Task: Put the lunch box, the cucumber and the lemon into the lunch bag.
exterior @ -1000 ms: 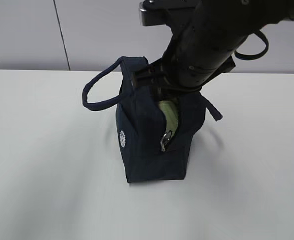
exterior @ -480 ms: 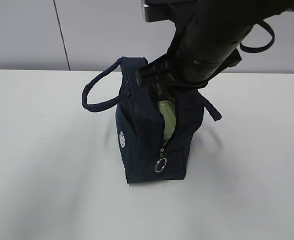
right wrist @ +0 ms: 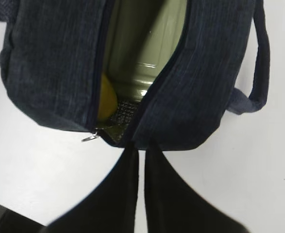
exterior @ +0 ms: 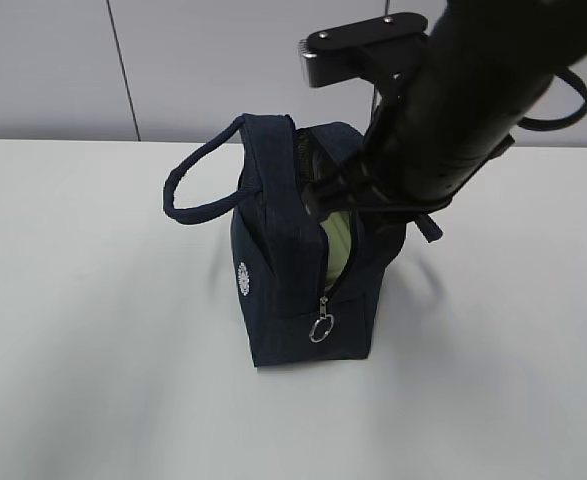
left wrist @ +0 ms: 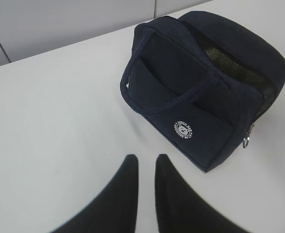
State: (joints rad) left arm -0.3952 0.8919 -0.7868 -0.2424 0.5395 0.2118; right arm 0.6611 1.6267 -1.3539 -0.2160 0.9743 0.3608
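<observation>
Lunch bag (exterior: 298, 265) seen upright on white surface (exterior: 93, 380), zip parted. Lunch box (right wrist: 149, 53) seen inside, lemon (right wrist: 106, 100) tucked beside it. Right gripper (right wrist: 141, 153) held above opening, jaws nearly closed, empty. Left gripper (left wrist: 146, 162) kept apart, jaws nearly closed, empty.

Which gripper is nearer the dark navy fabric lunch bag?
Right. The right gripper hangs just above the dark navy fabric lunch bag; the left gripper is off to its side, over the table.

The navy lunch bag (exterior: 293, 270) stands upright, unzipped, holding the sage-lidded lunch box (right wrist: 149, 53) and lemon (right wrist: 107, 102).
</observation>
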